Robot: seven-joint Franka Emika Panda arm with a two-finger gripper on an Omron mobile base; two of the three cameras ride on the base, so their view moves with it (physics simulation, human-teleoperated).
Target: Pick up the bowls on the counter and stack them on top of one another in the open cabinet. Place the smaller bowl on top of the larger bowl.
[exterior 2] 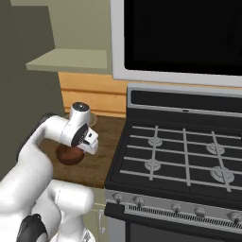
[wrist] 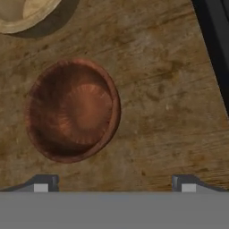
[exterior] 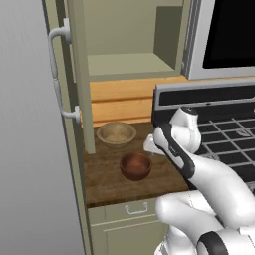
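larger bowl (wrist: 20, 13) cropped at frame corner

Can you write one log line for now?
pincer: open, above counter | small dark reddish-brown wooden bowl: on counter | wide light tan wooden bowl: on counter

On the counter (exterior: 107, 182), the smaller bowl (exterior: 135, 166) sits in front of the larger bowl (exterior: 116, 133), left of the stove (exterior: 224, 134).

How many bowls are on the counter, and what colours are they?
Light tan bowl: 1
Dark reddish-brown bowl: 1
Total: 2 bowls, both on the counter.
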